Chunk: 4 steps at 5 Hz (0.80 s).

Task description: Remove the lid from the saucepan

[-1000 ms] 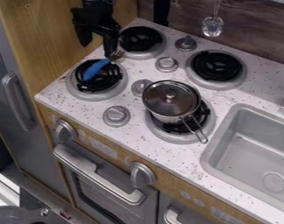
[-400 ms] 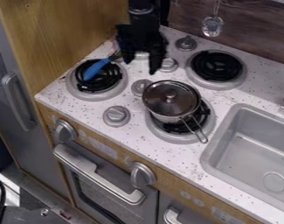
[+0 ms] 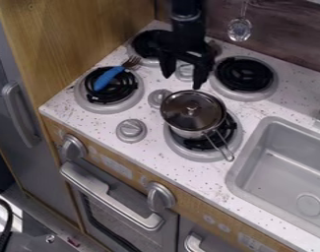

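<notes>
Blue-handled fork point(image 3: 110, 77) across 1 burner point(image 3: 91, 105), sink point(image 3: 236, 165) near lidded saucepan point(image 3: 183, 132), gripper point(image 3: 182, 82) empty, 2 fingers apart

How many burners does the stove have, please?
4 burners: one under the saucepan, one under the blue-handled fork, one partly behind the end effector, and one at the back right.

A shiny metal saucepan point(image 3: 182, 131) carries a smooth, glossy dark lid point(image 3: 202, 114) with a bright metal rim. Matt black coil burners point(image 3: 243, 75) sit in smooth grey rings on a speckled white countertop point(image 3: 139, 160) beside a smooth, satin-grey rectangular sink point(image 3: 254, 162). A tan side panel point(image 3: 77, 37) shows wood grain; the fork's blue handle point(image 3: 108, 78) looks like plastic.
</notes>
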Motion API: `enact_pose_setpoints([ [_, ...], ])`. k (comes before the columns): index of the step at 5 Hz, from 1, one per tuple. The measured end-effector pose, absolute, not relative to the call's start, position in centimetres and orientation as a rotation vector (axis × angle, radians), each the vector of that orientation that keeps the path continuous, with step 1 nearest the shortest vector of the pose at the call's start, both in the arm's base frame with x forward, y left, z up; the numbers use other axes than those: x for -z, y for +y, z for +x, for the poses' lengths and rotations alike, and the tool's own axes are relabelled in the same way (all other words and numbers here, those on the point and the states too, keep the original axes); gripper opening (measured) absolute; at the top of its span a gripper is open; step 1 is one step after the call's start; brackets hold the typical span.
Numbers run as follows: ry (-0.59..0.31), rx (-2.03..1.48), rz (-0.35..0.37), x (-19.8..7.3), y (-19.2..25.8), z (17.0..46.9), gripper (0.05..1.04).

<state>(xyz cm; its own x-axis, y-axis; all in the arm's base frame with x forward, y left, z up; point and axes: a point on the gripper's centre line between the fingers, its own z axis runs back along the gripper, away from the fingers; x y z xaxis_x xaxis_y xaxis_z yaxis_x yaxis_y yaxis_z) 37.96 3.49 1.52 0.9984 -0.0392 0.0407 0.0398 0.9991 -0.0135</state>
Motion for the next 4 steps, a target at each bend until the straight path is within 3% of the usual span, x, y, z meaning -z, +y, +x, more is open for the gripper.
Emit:
enact_pose_setpoints([
  [2,-0.022,0.073,0.01,2.4,1.7,37.3,0.999],
  [3,-0.026,0.076,0.008,2.4,1.4,37.4,0.956],
  [4,-0.043,0.075,0.004,2.4,1.3,37.7,0.688],
])
